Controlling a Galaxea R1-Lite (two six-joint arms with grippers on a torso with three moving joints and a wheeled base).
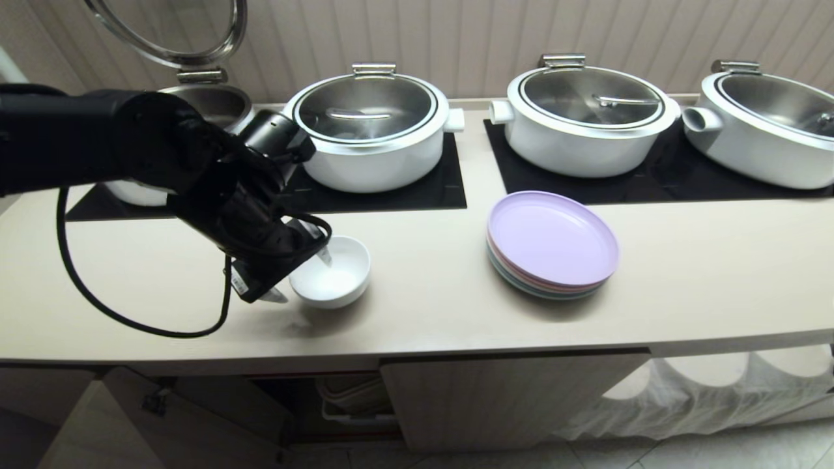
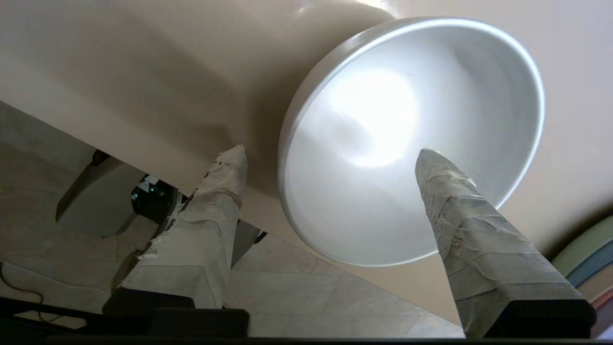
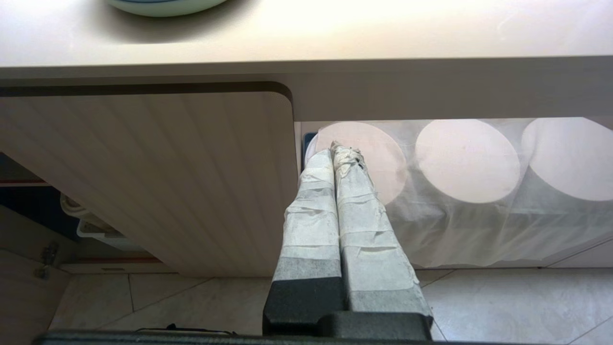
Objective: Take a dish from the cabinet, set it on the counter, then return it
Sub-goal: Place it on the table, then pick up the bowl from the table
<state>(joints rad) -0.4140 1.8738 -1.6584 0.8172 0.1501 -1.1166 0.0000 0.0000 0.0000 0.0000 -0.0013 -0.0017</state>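
Observation:
The dish (image 1: pixel 335 277), a small plain white bowl, stands upright on the cream counter (image 1: pixel 423 312) near its front edge. My left gripper (image 1: pixel 301 277) is open and straddles the bowl's left rim, one taped finger over the inside and the other outside. In the left wrist view the dish (image 2: pixel 383 120) fills the space ahead of the left gripper (image 2: pixel 330 154), and its fingers (image 2: pixel 450 201) stand wide apart, gripping nothing. The cabinet (image 1: pixel 515 397) lies below the counter, its left door swung open. My right gripper (image 3: pixel 337 148) hangs shut in front of the white cloth beside the fluted cabinet door (image 3: pixel 167 182).
A stack of pastel plates (image 1: pixel 552 244) sits to the right of the bowl. Three lidded white pots (image 1: pixel 374 130) (image 1: pixel 586 120) (image 1: pixel 769 127) stand on black hob panels behind, with an open-lidded pot (image 1: pixel 208 104) behind my left arm. White cloth (image 1: pixel 717 384) hangs under the counter's right part.

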